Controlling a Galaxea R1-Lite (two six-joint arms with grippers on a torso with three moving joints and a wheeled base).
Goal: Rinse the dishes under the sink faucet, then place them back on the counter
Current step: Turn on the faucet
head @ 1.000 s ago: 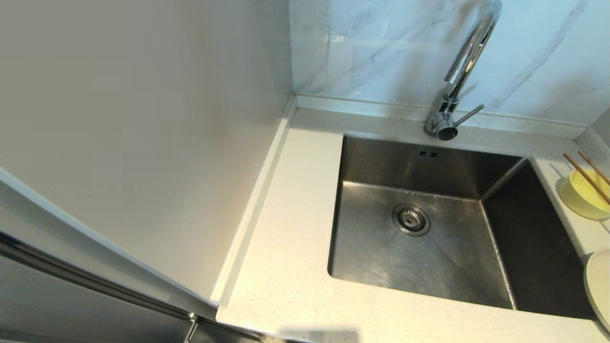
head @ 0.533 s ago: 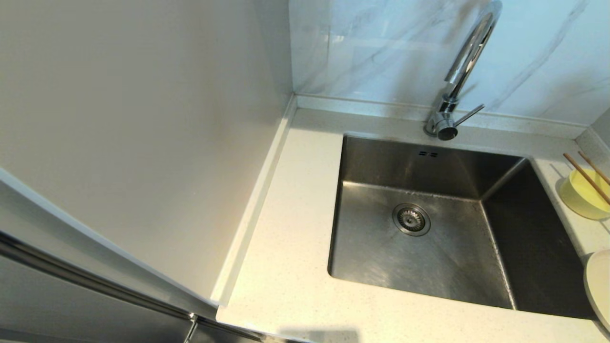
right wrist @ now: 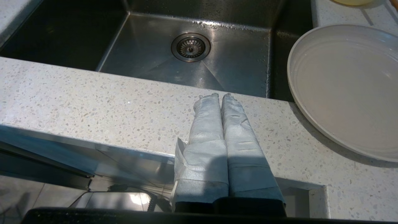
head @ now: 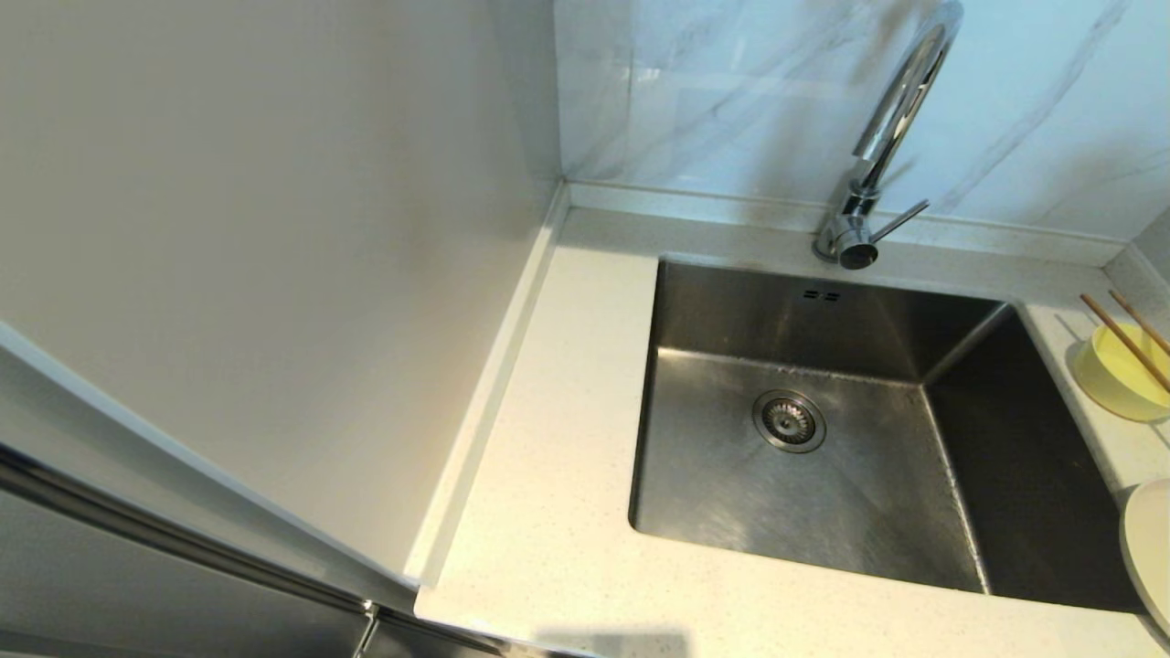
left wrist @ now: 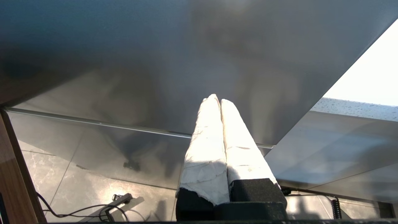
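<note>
we see right gripper point(right wrist: 220, 95) jaws pressed together, empty — over counter point(right wrist: 124, 105) edge | left gripper point(left wrist: 216, 99) same — parked | plate point(right wrist: 345, 87) beside sink point(right wrist: 186, 65)

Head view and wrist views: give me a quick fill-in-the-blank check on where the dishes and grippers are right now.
1. The chopsticks rest across the yellow ____.
2. The sink holds no dishes; its drain strainer sits in the basin's ____.
3. The plate lies on the counter with its edge overhanging the ____.
4. The right gripper hovers at the counter's front edge with its fingers ____; the left gripper is parked.

Missing words: bowl; floor; sink; shut
</note>
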